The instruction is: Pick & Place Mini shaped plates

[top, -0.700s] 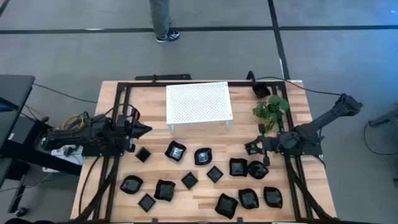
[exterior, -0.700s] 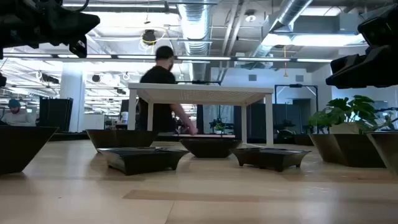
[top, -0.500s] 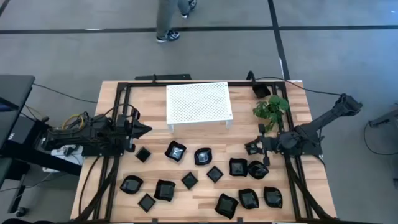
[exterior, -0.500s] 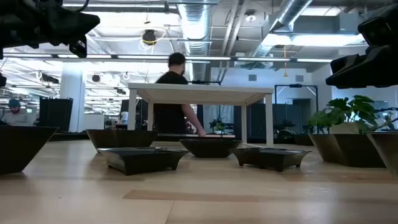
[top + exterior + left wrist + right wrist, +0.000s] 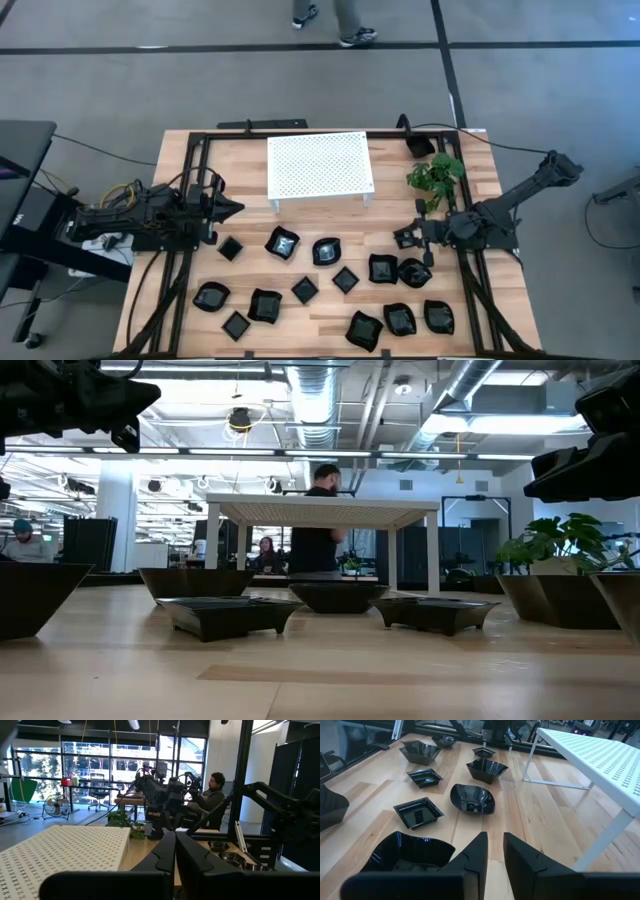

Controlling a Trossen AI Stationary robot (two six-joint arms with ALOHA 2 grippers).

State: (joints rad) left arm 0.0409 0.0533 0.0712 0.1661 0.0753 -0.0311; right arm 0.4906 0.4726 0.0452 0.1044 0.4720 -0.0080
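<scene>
Several mini shaped plates, glossy black, lie scattered on the near half of the wooden table, among them a wavy-rimmed one (image 5: 282, 242), a small square one (image 5: 345, 279) and a rounded one (image 5: 414, 271); each rests on its base. My left gripper (image 5: 236, 208) hovers shut at the left side, above and left of the plates, its fingers (image 5: 175, 855) pointing toward the right edge. My right gripper (image 5: 402, 238) hovers at the right side just beyond the rounded plate, open by a narrow gap (image 5: 495, 851). In the right wrist view a wavy plate (image 5: 472, 799) lies ahead.
A white perforated rack (image 5: 320, 165) stands on legs at the far middle of the table. A small green plant (image 5: 437, 175) sits far right, with a black dish (image 5: 418, 145) behind it. A black frame (image 5: 195, 160) borders the table. A person (image 5: 345, 20) walks beyond the far edge.
Both arms have kept still and no plate has moved. The person beyond the far edge has walked from left to right.
</scene>
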